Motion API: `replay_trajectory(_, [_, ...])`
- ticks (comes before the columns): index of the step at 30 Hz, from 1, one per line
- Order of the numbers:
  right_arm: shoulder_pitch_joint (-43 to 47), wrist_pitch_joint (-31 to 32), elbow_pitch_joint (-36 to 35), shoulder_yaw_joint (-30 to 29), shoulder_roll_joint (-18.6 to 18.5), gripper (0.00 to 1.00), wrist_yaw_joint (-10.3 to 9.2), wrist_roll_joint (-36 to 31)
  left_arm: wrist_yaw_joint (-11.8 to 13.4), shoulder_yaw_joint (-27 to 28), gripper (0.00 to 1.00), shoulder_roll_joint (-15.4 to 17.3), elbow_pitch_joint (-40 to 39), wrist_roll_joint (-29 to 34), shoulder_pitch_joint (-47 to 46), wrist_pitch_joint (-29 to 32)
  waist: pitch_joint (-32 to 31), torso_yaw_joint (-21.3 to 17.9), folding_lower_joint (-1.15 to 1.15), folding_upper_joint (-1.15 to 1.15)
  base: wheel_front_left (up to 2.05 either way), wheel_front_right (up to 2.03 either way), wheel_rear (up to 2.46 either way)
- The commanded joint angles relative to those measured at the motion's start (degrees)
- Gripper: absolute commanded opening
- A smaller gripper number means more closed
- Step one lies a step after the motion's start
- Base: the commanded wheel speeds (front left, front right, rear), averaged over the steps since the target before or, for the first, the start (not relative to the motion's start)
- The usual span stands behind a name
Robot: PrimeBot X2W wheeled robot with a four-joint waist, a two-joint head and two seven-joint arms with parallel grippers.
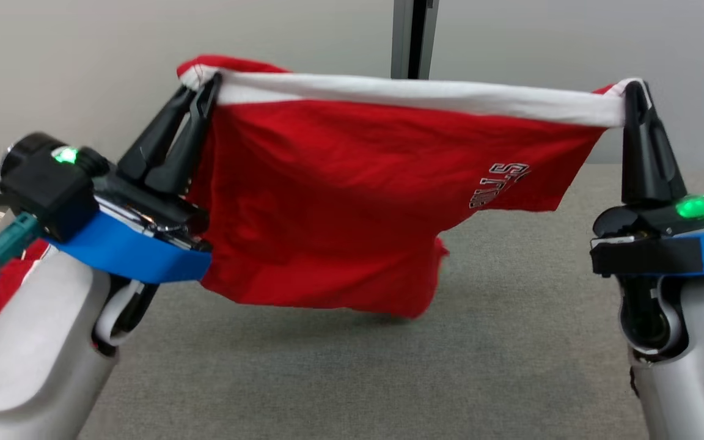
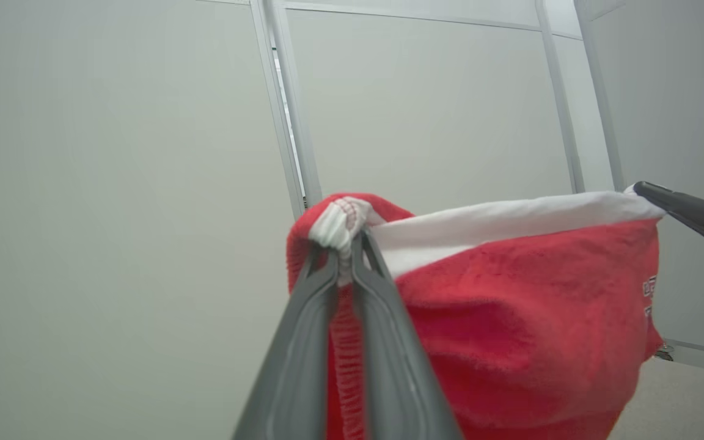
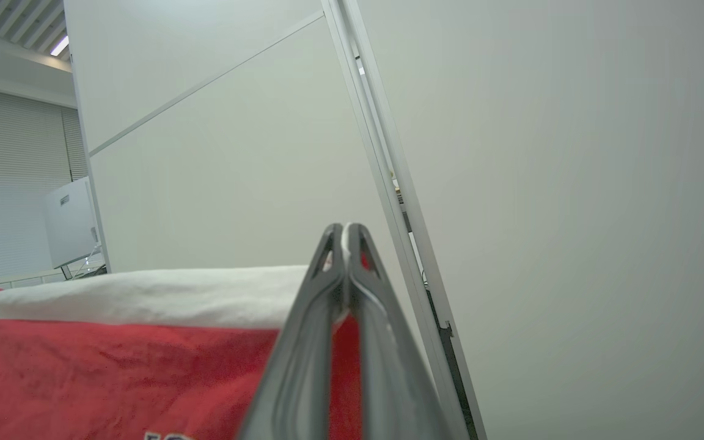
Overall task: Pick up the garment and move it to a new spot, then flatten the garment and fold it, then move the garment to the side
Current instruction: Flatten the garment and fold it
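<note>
Left tool (image 1: 207, 82) is clamped on one end of the white band (image 1: 419, 91) along the top edge of the red garment (image 1: 352, 201), and the right tool (image 1: 633, 91) is clamped on the other end, so the cloth hangs stretched between them. Its lower edge dangles low over the grey counter (image 1: 511, 354), which spreads wide beneath and in front. A pale wall (image 1: 83, 61) stands behind.
</note>
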Motion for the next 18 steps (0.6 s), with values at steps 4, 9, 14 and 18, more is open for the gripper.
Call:
replay_trajectory(4, [-3.66, 4.39, -2.09, -0.72, -1.52, 0.0, 0.0, 0.66, -0.09, -0.91, 0.0, 2.03, 0.13, -4.87, -5.16, 2.31, 2.67, -1.66, 0.01, 0.0, 0.0, 0.0, 0.0])
replay_trajectory(9, [-9.76, 5.56, 2.1, -1.69, -0.88, 0.0, 0.0, -0.97, -0.09, -2.03, 0.0, 1.06, 5.02, -8.12, -10.31, 2.31, 7.92, -3.18, 0.01, 0.0, 0.0, 0.0, 0.0])
replay_trajectory(14, [-21.77, 2.32, 8.29, -1.13, -1.17, 0.0, 0.0, -4.79, -0.09, -2.67, 0.0, -2.46, 11.27, -7.89, -20.08, -0.08, 12.5, -4.18, 0.01, 0.0, 0.0, 0.0, 0.0])
replay_trajectory(18, [-29.95, 0.41, 11.85, -2.86, -0.63, 0.0, 0.0, -6.11, -0.09, -2.2, 0.0, -5.05, 13.31, -6.03, -26.47, -1.03, 14.18, -4.47, 0.01, 0.0, 0.0, 0.0, 0.0])
